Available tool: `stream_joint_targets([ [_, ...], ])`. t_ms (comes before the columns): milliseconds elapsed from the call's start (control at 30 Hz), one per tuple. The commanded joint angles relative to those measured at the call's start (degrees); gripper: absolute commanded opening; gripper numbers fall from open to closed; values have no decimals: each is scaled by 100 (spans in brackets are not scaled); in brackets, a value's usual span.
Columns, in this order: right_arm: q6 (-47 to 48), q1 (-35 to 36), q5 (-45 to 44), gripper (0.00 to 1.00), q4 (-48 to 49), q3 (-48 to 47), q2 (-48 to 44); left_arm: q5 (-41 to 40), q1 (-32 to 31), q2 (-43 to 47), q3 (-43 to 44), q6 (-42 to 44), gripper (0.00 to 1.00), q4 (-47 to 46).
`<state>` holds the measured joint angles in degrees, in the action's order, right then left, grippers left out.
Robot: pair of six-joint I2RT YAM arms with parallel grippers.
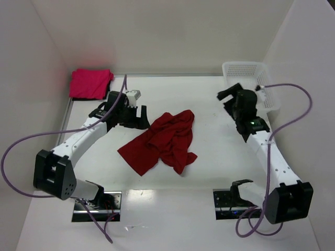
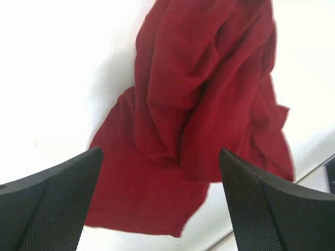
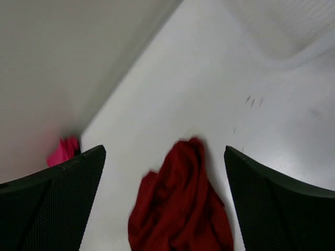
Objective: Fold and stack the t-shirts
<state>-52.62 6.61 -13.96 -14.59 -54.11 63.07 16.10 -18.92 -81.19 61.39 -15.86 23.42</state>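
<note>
From the top view I get the whole desk [image 1: 209, 167]. The dark crimson t-shirt [image 1: 163, 140] lies crumpled and unfolded near the middle. The magenta-pink t-shirt [image 1: 90, 82] sits as a compact bundle in the far left corner, well apart from it. The white mesh basket [image 1: 242, 67] stands in the far right corner, and from above its inside shows only white mesh.

The left wrist view fills with the crimson cloth and shows me deep folds and a hemmed edge that the overhead camera blurs together. The left claw [image 2: 159, 152] stands wide open over the cloth and grips nothing. From above, it sits just left of the shirt's far end.

The right wrist view looks across the desk. I see the crimson shirt low in the middle and a sliver of pink by the far left wall. A blurred white shape at the top right may be the basket. The right claw [image 3: 165, 150] is also spread wide with nothing in it, close to the basket's near left side.
</note>
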Motion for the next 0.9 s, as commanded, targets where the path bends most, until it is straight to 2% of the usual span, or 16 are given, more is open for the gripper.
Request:
stream_joint_targets([
  [0, 1393, 1270, 691, 100, -922, -679, 784, -335, 133, 937, -258, -628, 99, 66],
  [67, 1824, 1561, 964, 100, -1115, -943, 1294, -257, 309, 1148, -469, -866, 99, 66],
  [100, 2095, 1823, 1443, 100, -1221, -1292, 1670, -204, 414, 1367, -722, -1058, 99, 145],
  [167, 2098, 2150, 1904, 100, -1151, -1453, 1980, -326, 415, 1369, -864, -1217, 99, 303],
  [400, 2449, 3538, 1607, 100, -1310, -1902, 3253, -502, 468, 1860, -1050, -1446, 99, 479],
  [500, 2450, 3759, 1449, 100, -1231, -2078, 3667, -502, 468, 1861, -1050, -1499, 99, 479],
  [700, 2309, 3760, 1070, 98, -1503, -2368, 4249, -502, 468, 1914, -1102, -1552, 99, 427],
  [733, 2309, 3760, 949, 94, -1503, -2307, 4249, -502, 468, 1914, -1102, -1613, 99, 427],
  [867, 2134, 3760, 710, 50, -1327, -2358, 4118, -388, 468, 1914, -1155, -1613, 99, 365],
])
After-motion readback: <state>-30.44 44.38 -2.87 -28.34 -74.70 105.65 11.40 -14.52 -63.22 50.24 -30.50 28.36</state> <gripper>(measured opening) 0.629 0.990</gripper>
